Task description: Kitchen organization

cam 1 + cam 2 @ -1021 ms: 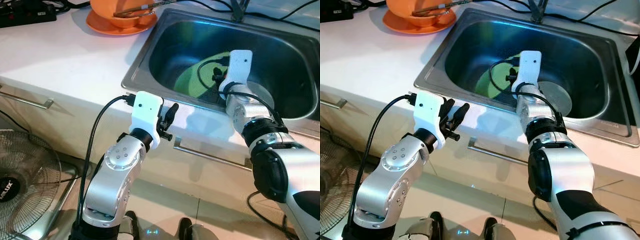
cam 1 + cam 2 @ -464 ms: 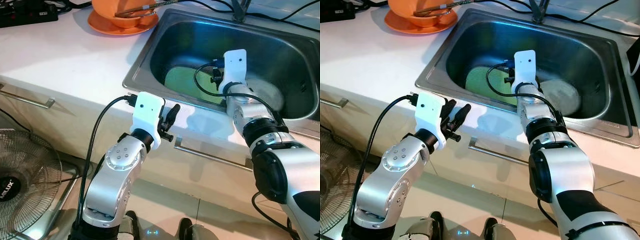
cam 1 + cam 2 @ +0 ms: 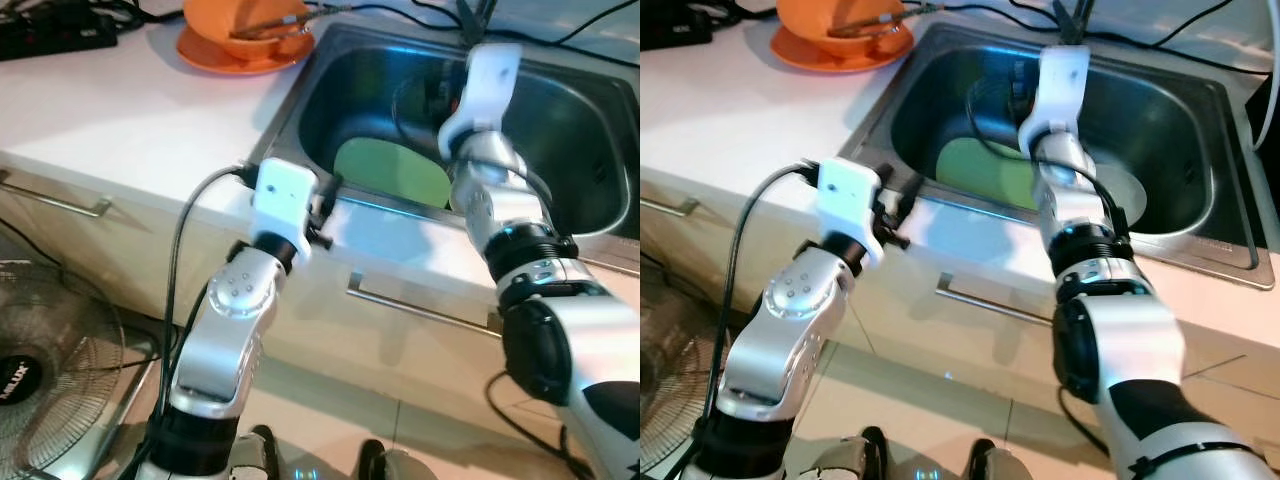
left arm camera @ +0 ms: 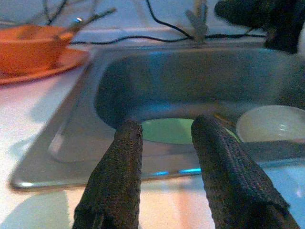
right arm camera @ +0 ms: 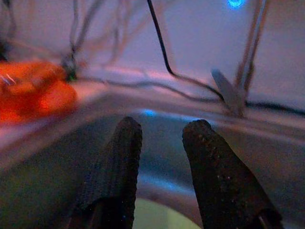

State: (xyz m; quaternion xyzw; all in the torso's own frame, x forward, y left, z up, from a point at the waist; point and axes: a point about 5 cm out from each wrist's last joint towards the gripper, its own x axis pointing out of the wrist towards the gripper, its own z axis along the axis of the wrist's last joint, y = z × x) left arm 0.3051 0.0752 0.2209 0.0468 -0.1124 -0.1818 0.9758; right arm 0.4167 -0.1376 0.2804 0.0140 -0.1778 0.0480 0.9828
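The steel sink takes the upper right of the frame, a green plate flat on its bottom and a pale dish beside it. An orange bowl sits on its saucer at the upper left of the counter. A moment ago the right gripper was low over the plate; it has risen empty, fingers narrowly parted, so nothing came out. The left gripper has moved to the sink's near rim, fingers slightly apart, holding nothing.
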